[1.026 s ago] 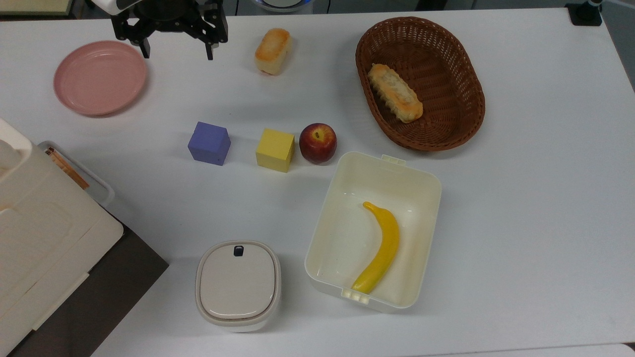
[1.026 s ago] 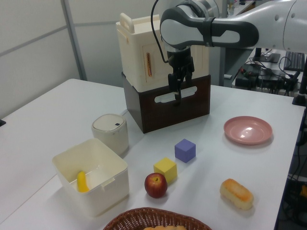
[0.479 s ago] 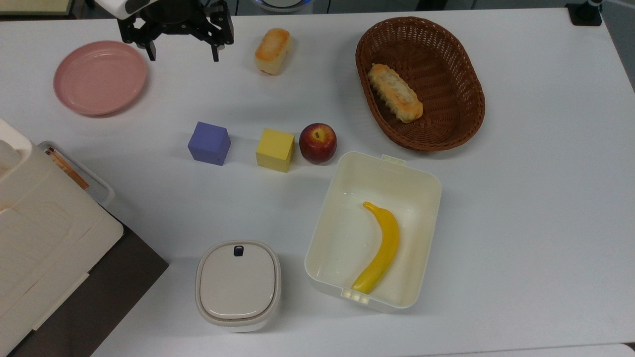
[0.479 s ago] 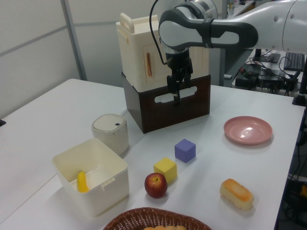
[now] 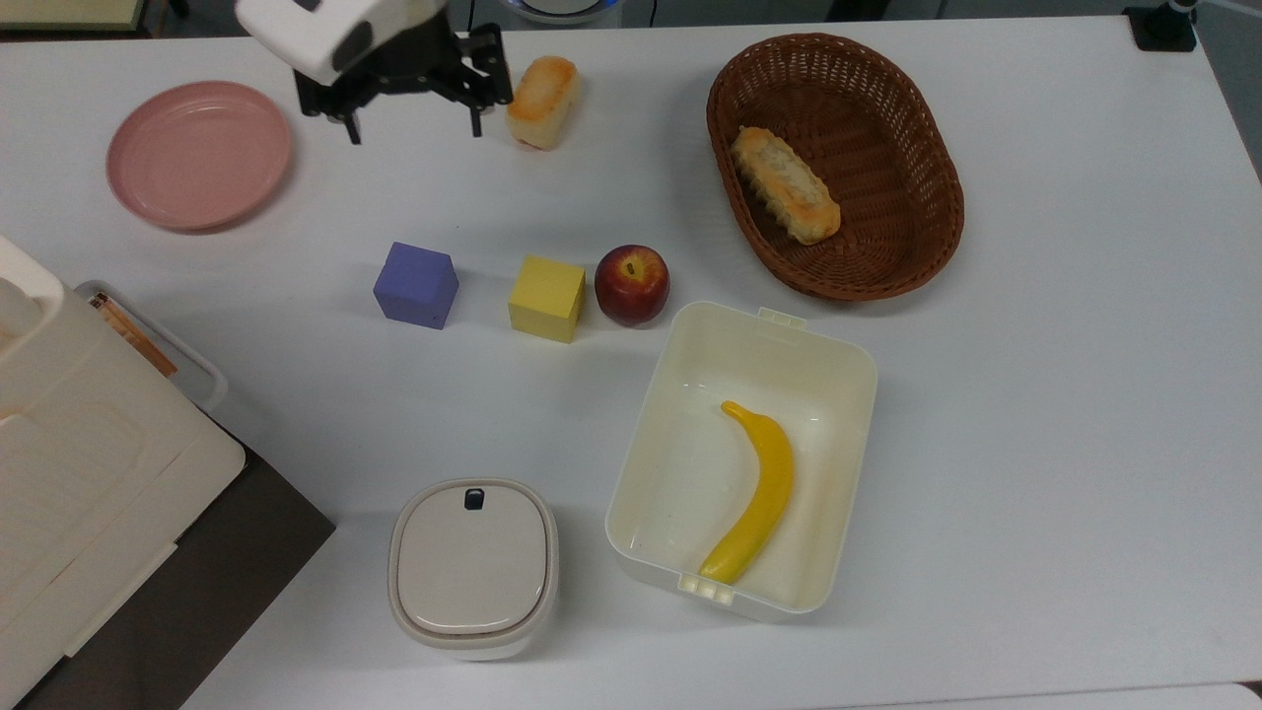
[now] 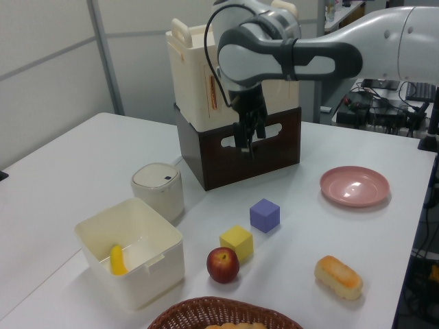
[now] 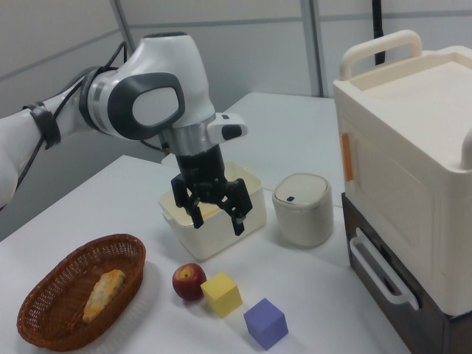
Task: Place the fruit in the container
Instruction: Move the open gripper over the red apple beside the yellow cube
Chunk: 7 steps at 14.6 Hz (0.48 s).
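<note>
the round dark-red apple (image 5: 632,285) sits on the white surface (image 5: 1035,414), touching or nearly touching the yellow cube (image 5: 546,298), just beside the cream-white rectangular plastic tub (image 5: 858,380). we risk a finger clipping that cube. our tool (image 5: 411,125) hangs high, spread open, empty, pointing down, well apart.

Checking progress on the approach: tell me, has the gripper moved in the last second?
Yes. In the top view the gripper has shifted to the top view's right, away from the pink plate and toward the bread roll.
</note>
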Available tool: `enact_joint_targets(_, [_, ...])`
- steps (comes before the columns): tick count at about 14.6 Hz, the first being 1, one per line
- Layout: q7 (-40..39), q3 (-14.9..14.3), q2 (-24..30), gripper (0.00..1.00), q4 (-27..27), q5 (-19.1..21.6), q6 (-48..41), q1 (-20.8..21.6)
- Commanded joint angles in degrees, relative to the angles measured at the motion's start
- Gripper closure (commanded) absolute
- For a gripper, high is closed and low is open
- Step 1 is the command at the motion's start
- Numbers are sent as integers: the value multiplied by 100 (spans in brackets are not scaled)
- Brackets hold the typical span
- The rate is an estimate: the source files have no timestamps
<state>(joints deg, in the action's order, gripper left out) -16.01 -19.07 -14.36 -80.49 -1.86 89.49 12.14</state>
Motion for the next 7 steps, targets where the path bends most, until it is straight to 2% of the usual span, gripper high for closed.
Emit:
enact_joint_targets(1, [-420,-26,-66,0,-186,89,-143,297])
enact_joint_targets(7, [-219,-18,-628,0,-318,151,-90,895])
